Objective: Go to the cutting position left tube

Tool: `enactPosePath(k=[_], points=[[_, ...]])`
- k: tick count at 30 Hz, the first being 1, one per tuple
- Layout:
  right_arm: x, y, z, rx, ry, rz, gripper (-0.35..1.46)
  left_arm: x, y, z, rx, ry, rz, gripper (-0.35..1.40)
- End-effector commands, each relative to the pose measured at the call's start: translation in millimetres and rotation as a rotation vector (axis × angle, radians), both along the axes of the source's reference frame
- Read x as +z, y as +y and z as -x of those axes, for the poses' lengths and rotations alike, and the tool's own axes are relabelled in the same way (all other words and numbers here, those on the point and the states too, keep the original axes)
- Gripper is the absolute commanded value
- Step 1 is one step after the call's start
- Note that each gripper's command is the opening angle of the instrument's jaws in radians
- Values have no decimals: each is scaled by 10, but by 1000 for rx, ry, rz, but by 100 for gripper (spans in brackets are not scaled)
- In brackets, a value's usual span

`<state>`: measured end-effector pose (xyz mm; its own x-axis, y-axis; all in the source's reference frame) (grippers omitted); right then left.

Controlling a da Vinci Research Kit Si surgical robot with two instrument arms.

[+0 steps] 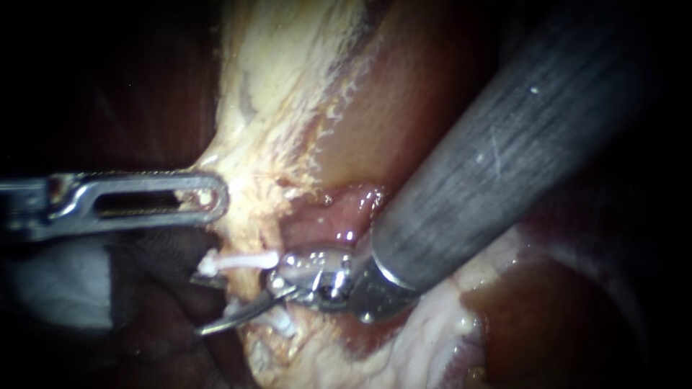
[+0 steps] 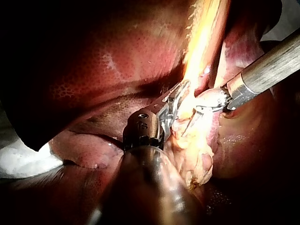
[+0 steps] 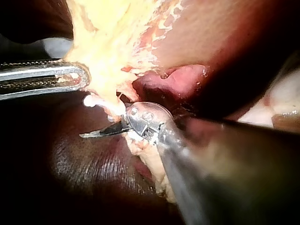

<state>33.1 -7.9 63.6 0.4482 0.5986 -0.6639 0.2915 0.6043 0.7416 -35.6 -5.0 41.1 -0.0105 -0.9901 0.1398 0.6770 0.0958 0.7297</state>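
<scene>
Liver (image 2: 93,51) fills most of the field, dark red w/ a fine mottled surface in the left wrist view. Across it hangs a broad strip of pale yellow fatty tissue (image 1: 288,86), w/ a wet pink fold (image 1: 346,209) at its lower edge.

R instrument (image 1: 205,302) comes in from upper right, its thick grey shaft covering much of the endoscope view. Its shiny wrist sits just below the pink fold. Its two thin curved blades stand apart w/ a gap btwn them, tips pointing toward the view's left: jaws open, nothing clamped.

L instrument (image 1: 216,196) enters level from the left. Its slotted jaws are closed on the edge of the fatty tissue and hold it; the right wrist view shows the same grip.

Tube (image 1: 252,292) runs down through the fatty tissue just beside the R instrument's wrist, mostly buried in fat. It lies btwn the blades near their base, but can't tell if either blade touches it. Only one tube can be made out, so can't say if it's the left one.

Upper white clip (image 1: 238,261) crosses the tube just above the blades and below the L instrument. Lower white clip (image 1: 282,322) sits under the lower blade, close to the wrist.
</scene>
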Motion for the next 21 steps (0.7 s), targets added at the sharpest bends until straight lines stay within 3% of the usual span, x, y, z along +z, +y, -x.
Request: enactPosePath(k=[1, 21], points=[[1, 0, 0, 0, 0, 1, 123, 0, 0, 0, 0, 0, 0, -23], [6, -2, -2, 1, -4, -1, 123, -1, 0, 1, -1, 0, 0, -23]])
